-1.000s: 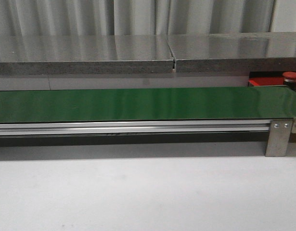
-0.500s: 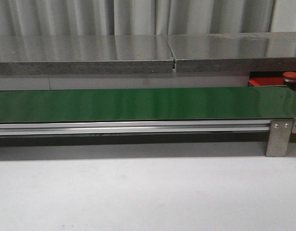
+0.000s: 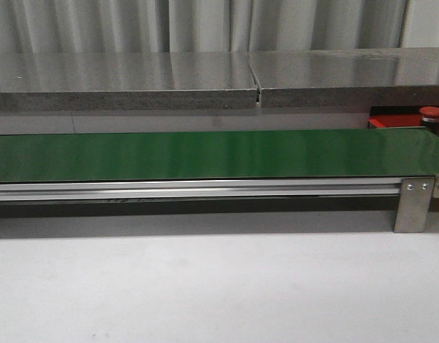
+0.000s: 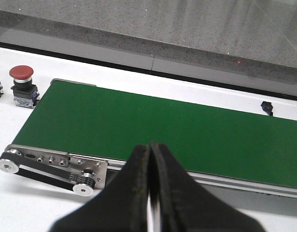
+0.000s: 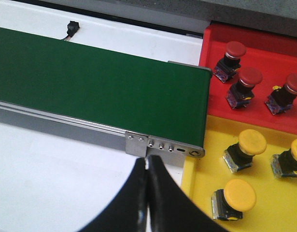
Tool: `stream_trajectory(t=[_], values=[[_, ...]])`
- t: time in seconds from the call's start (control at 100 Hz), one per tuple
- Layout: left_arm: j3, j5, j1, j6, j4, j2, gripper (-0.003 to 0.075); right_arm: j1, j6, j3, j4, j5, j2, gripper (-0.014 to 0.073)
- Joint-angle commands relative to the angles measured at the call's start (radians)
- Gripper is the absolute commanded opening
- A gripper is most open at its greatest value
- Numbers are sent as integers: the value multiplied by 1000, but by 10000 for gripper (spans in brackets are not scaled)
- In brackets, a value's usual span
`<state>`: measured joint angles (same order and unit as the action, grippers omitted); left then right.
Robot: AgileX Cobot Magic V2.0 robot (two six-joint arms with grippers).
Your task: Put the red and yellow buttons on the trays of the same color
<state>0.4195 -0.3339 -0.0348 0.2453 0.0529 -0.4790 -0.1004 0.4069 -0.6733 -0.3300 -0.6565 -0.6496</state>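
Both pairs of fingers are pressed together with nothing between them: the left gripper [image 4: 150, 193] hangs over the near edge of the green conveyor belt [image 3: 205, 153], and the right gripper [image 5: 147, 198] hangs over the white table [image 3: 205, 293] just short of the belt's end bracket.

Taking the belt as the landmark, it runs across the white table in front of a grey stone ledge [image 3: 133, 82], and its surface carries nothing.

Past its right end lie two trays, touching side by side. The red tray [image 5: 264, 121] lies farther back and holds three red buttons [image 5: 247, 79], each standing upright. The yellow tray [image 5: 204, 183] lies nearer and holds three yellow buttons [image 5: 249, 142], also standing upright.

At the belt's left end one more red button [image 4: 21, 73] stands upright on the table, just beside the belt's corner. A second object next to it is cut off by the frame edge.

Behind the belt a small black sensor [image 5: 71, 26] sits on the table.
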Motion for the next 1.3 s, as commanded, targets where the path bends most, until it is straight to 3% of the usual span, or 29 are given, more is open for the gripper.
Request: stream_trajectory(t=[0.0, 0.13, 0.2, 0.27, 0.42, 0.49, 0.85, 1.01, 1.18, 1.29], values=[[30, 87, -9, 0, -5, -3, -19, 0, 9, -26, -11, 61, 4, -68], [30, 85, -9, 0, -1, -3, -16, 0, 9, -26, -11, 61, 4, -68], [30, 85, -9, 0, 1, -3, 27, 0, 9, -26, -11, 61, 4, -68], [30, 85, -9, 0, 1, -3, 144, 0, 9, -26, -11, 61, 4, -68], [30, 77, -9, 0, 1, -3, 536, 0, 9, -26, -11, 61, 4, -68], [30, 84, -9, 0, 1, -3, 624, 0, 9, -26, -11, 61, 4, -68], [69, 115, 36, 12, -1, -41, 578, 0, 9, -26, -11, 62, 4, -69], [199, 86, 155, 12, -9, -199, 578, 0, 9, -26, -11, 62, 4, -69], [334, 95, 307, 12, -115, -413, 578, 0, 9, -26, -11, 62, 4, -69], [408, 139, 347, 12, -133, -564, 577, 0, 9, -26, -11, 62, 4, -69]])
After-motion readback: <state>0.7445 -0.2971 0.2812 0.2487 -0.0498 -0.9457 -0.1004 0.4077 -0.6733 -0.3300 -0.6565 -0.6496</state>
